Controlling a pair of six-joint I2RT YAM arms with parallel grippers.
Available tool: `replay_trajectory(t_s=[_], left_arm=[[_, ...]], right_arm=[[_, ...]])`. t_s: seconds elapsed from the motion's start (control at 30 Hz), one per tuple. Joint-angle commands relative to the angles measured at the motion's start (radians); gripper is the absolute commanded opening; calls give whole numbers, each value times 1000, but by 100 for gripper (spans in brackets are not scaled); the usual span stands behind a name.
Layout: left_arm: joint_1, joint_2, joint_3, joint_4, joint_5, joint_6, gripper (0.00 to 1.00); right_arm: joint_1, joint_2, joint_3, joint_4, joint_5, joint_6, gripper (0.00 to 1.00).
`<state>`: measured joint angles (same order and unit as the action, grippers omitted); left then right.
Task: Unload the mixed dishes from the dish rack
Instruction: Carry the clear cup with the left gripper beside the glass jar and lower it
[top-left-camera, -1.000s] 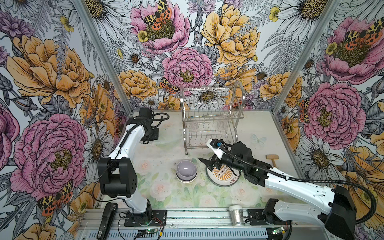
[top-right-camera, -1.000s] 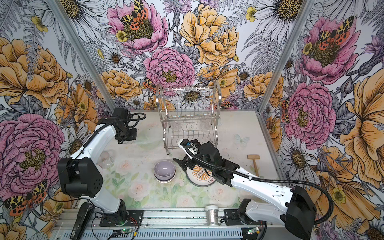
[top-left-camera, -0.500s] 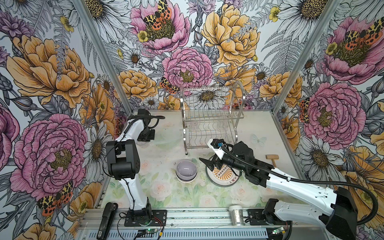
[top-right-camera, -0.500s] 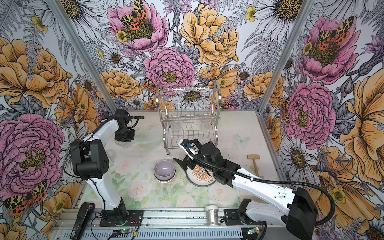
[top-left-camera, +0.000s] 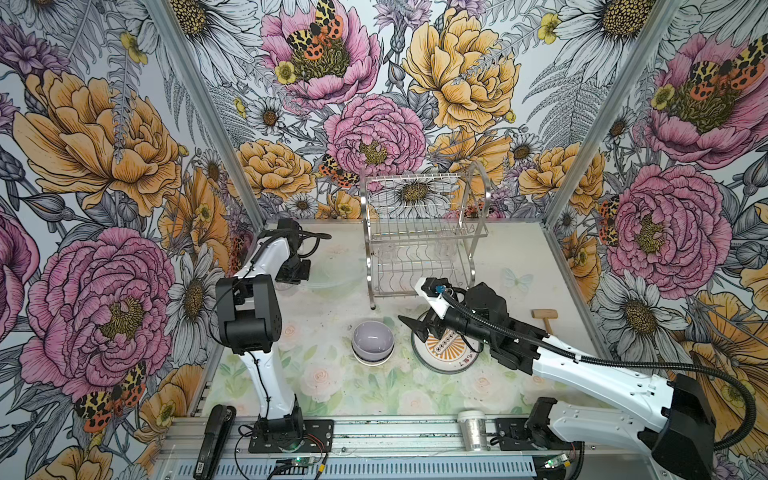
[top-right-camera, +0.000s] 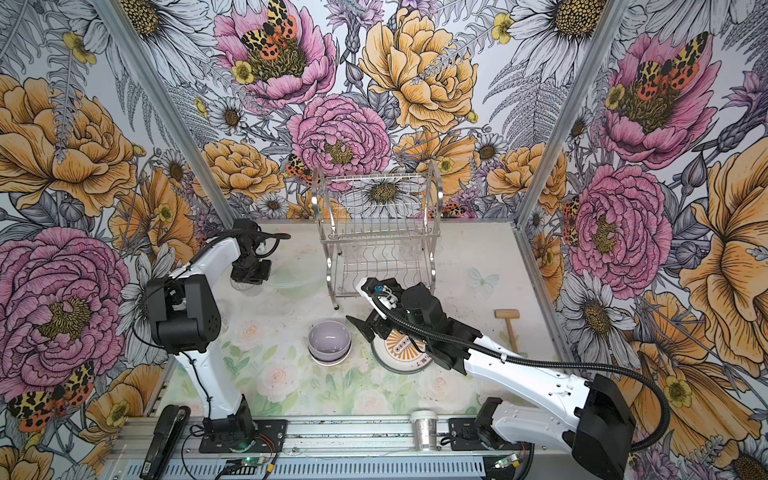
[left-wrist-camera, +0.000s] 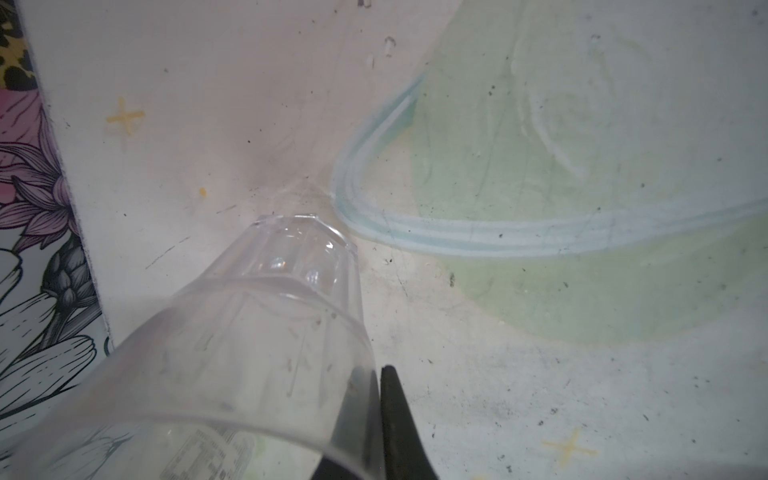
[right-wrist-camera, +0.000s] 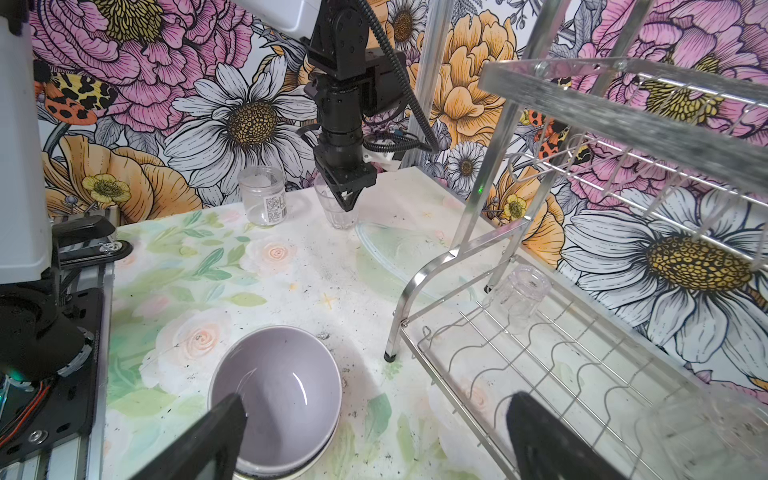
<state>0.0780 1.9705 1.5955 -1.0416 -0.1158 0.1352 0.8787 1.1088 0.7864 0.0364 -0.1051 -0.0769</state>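
Left of the rack (top-left-camera: 424, 232), the left gripper (right-wrist-camera: 347, 203) is clenched on the rim of a glass (right-wrist-camera: 336, 214). The glass hangs upright straight below it, base at the table, so we judge a release is next. The right gripper (right-wrist-camera: 376, 405) gapes empty before the rack, the nearer arm to an overturned glass (right-wrist-camera: 521, 291) on its lower shelf.

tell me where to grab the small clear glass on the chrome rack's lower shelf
Pinch the small clear glass across its side walls, coming in level from the open front of the chrome wire dish rack. The upper shelf sits above it, and it seems to stand mouth down, so no rim shows.
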Motion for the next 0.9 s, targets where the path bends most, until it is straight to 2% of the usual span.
replay_trajectory(t_s=[0.0, 0.4, 0.63, 0.77, 0.87], left_arm=[[-1, 18, 39, 11, -6, 12, 0], [0, 45, 68, 11, -28, 27, 8], [2, 64, 75, 11, -22, 24, 19], [1, 64, 81, 12, -27, 18, 32], [2, 47, 91, 13, -16, 1, 47]], right_arm=[[5, 7, 1, 7, 7, -2, 100], [5, 13, 7, -10, 17, -2, 100], [5, 8, 7, -15, 23, -1, 100], [4, 10, 13, -22, 19, -3, 100], [5, 6, 13, -23, 20, -5, 100]])
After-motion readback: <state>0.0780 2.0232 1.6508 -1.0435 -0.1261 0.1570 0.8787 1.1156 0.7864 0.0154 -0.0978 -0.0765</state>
